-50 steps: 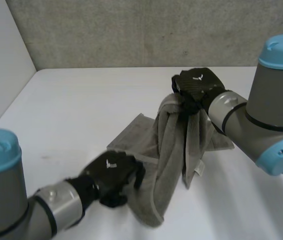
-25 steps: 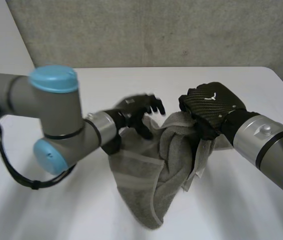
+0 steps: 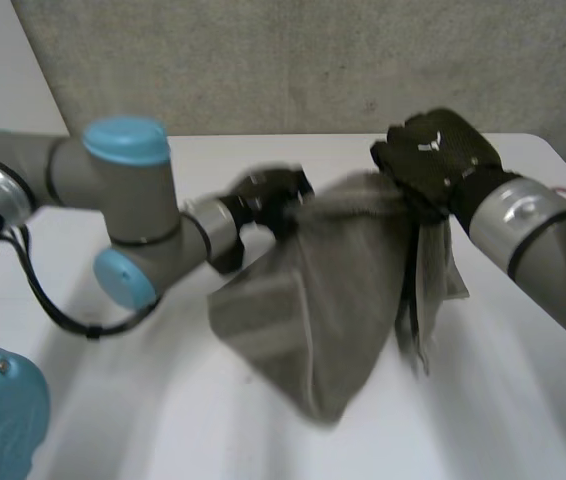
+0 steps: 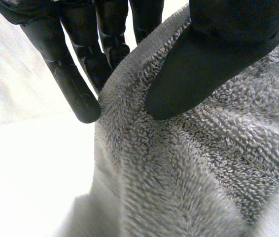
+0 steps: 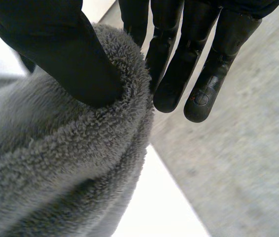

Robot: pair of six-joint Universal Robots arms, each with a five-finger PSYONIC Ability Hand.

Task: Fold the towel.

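The grey towel [image 3: 323, 300] hangs in the air above the white table [image 3: 163, 400], stretched between my two hands, its lower end drooping to the table. My left hand [image 3: 268, 200] pinches the towel's upper edge on the left side; in the left wrist view its thumb [image 4: 213, 59] presses the towel [image 4: 189, 163] against the fingers [image 4: 75, 84]. My right hand [image 3: 433, 155] holds the upper edge on the right side. Its thumb [image 5: 65, 54] clamps a bunched fold of towel [image 5: 55, 168] against the fingers [image 5: 179, 64].
A grey concrete wall [image 3: 263, 60] stands behind the table's far edge. My left arm [image 3: 123, 210] reaches across the table's left half. My right arm [image 3: 533, 240] comes in from the right.
My left hand has swung up from the near edge of the table to the towel's upper edge and closed on it. The towel has been spread wider between the hands.
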